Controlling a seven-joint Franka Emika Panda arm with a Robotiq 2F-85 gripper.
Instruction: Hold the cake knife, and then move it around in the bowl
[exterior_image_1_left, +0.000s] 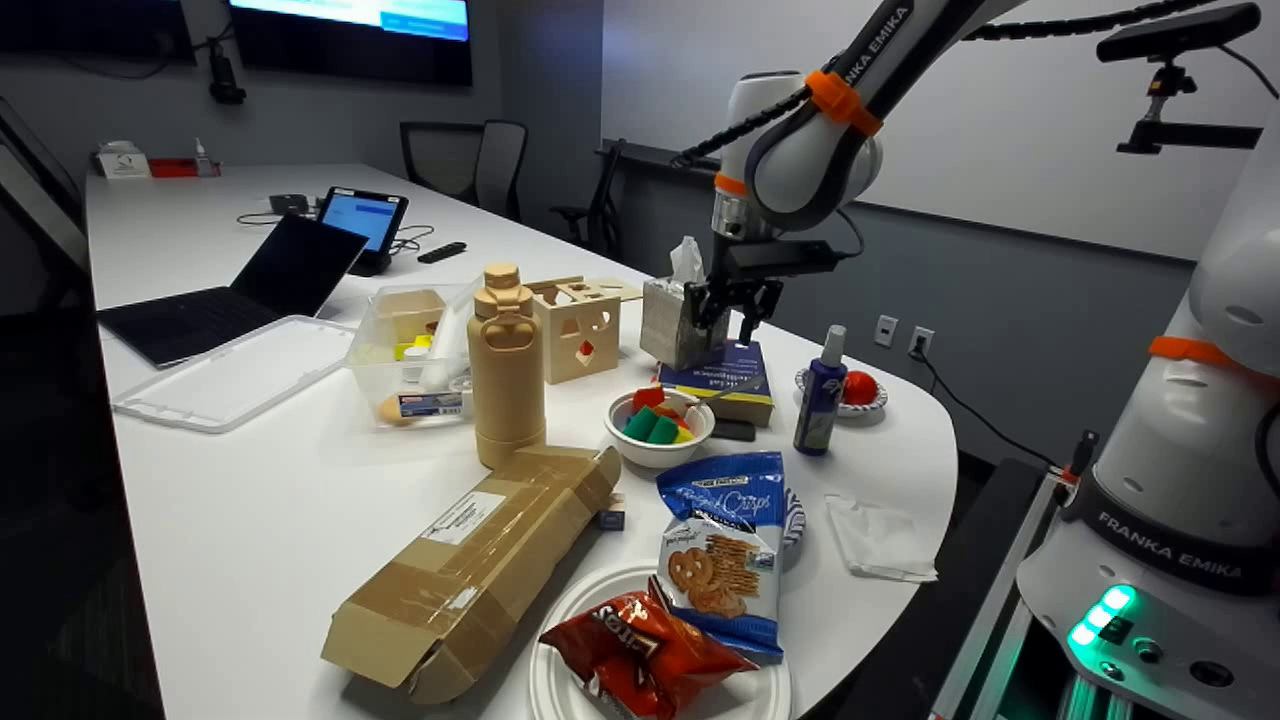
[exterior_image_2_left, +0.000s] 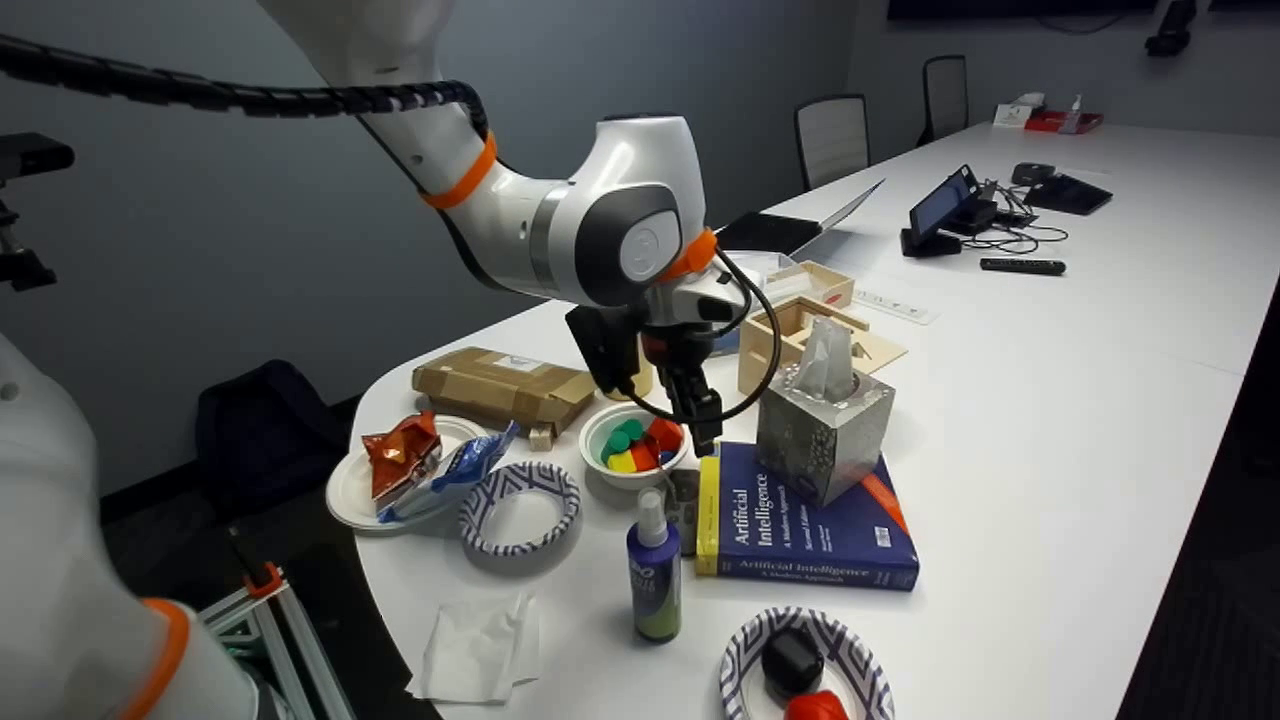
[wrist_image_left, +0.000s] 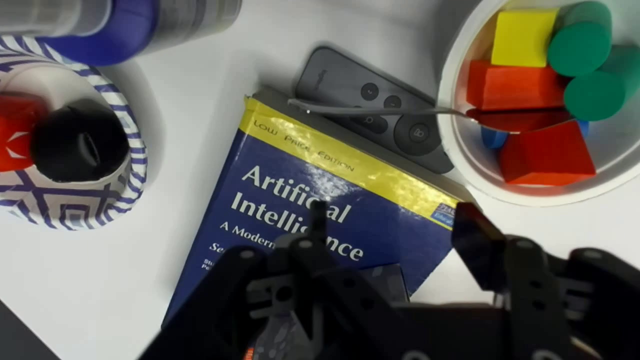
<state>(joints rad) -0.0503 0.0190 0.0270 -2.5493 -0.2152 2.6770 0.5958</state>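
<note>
A white bowl (exterior_image_1_left: 658, 455) holds red, green, yellow and blue blocks; it also shows in an exterior view (exterior_image_2_left: 632, 482) and in the wrist view (wrist_image_left: 452, 150). A thin metal utensil, taken as the cake knife (wrist_image_left: 370, 109), leans on its rim; its blade end lies among the blocks and its handle sticks out over a remote. Its handle also shows in an exterior view (exterior_image_1_left: 735, 390). My gripper (wrist_image_left: 392, 225) is open and empty above the book, beside the bowl and apart from the knife. It shows in both exterior views (exterior_image_1_left: 735, 312) (exterior_image_2_left: 705, 440).
A blue book (exterior_image_2_left: 800, 535) bears a tissue box (exterior_image_2_left: 825, 440) close to my gripper. A grey remote (wrist_image_left: 370, 95) lies between book and bowl. A spray bottle (exterior_image_2_left: 655, 575), a tan water bottle (exterior_image_1_left: 508, 380), a patterned plate (exterior_image_2_left: 520, 548) and snack bags (exterior_image_1_left: 720, 570) stand around.
</note>
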